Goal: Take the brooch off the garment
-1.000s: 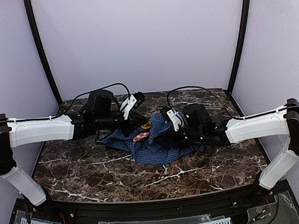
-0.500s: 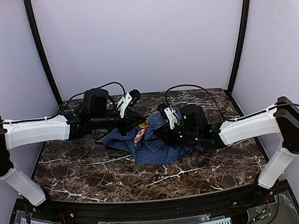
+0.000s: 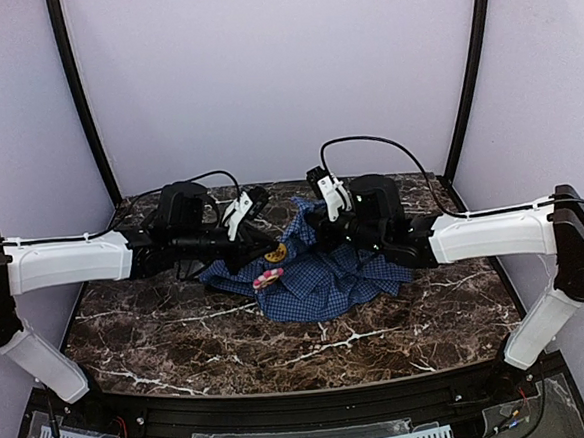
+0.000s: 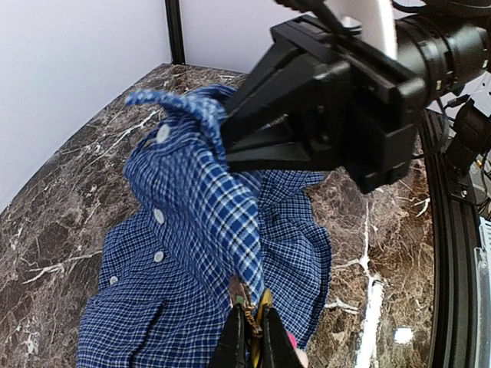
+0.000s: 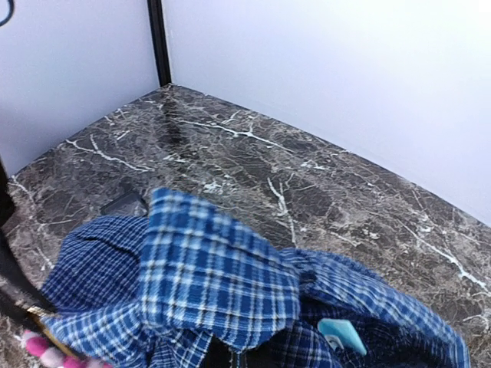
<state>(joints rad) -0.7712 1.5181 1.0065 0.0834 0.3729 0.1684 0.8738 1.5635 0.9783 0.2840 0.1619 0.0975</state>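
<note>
1. The shirt [image 3: 322,282] lies crumpled on the table [image 3: 180,337], about midway between the left and right edges and nearer the far edge than the near one.
2. Its long axis runs left to right, roughly parallel to the far edge. One fold stands up as a peak on the far side; the rest spreads flat toward the near edge.
3. The right gripper [image 4: 230,138] reaches in from the right edge. Its jaws are clamped tight on the top of that raised fold, holding it clear of the table.
4. The brooch [image 3: 275,251] sits at the shirt's left margin, below the raised fold. Its gold-coloured part lies toward the far edge and a pink beaded part lies toward the near edge, so its long axis runs far to near.
5. The left gripper [image 4: 250,337] reaches in from the left edge. Its jaws are closed on the gold part of the brooch, with the taut cloth meeting the fingertips.
6. Obstructions:
   - The raised fold stands to the right of and beyond the brooch, not over it.
   - The right gripper's black body stands just beyond it, near the left gripper.
7. White buttons [image 4: 158,216] run down the shirt's left panel.
8. A small pale teal piece [image 5: 341,334] shows in the cloth near the right gripper; its nature cannot be told.
</note>
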